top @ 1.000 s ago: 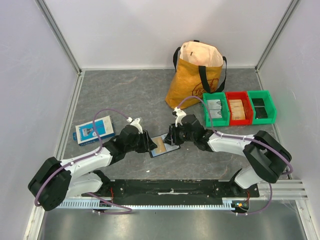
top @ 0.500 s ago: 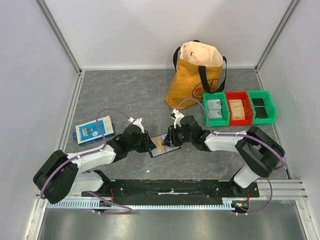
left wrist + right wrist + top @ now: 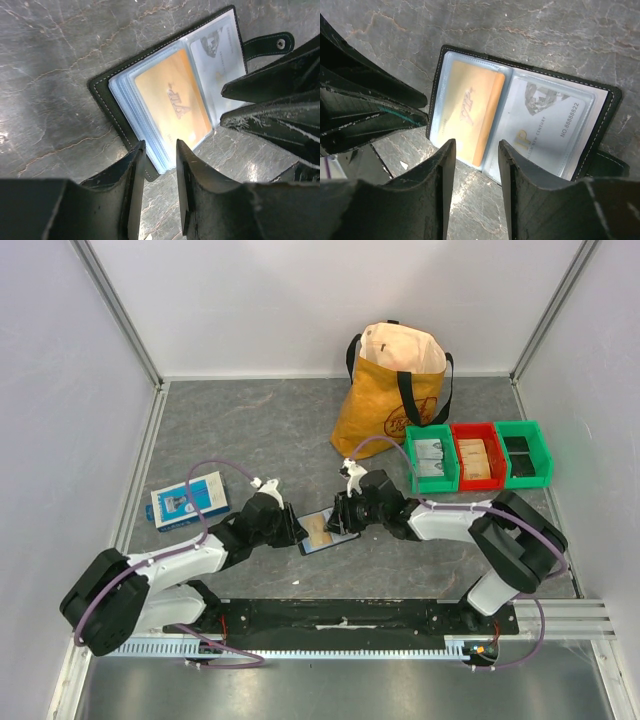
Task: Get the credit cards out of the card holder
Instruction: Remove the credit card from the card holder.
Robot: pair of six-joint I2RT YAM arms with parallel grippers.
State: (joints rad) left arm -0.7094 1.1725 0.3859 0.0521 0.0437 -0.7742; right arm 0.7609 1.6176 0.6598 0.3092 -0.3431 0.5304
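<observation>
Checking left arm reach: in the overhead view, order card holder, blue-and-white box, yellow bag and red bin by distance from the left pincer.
1. Black folding card holder, right at the left pincer.
2. Blue-and-white flat box, to its left.
3. Yellow fabric tote bag, rear.
4. Red plastic bin, far right.

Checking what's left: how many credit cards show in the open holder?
2: an orange card on one side of the card holder, a pale card on the other. Stacked sleeves may hide more.

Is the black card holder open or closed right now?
Open: the card holder lies spread flat, orange card and pale card showing side by side inside.
</observation>
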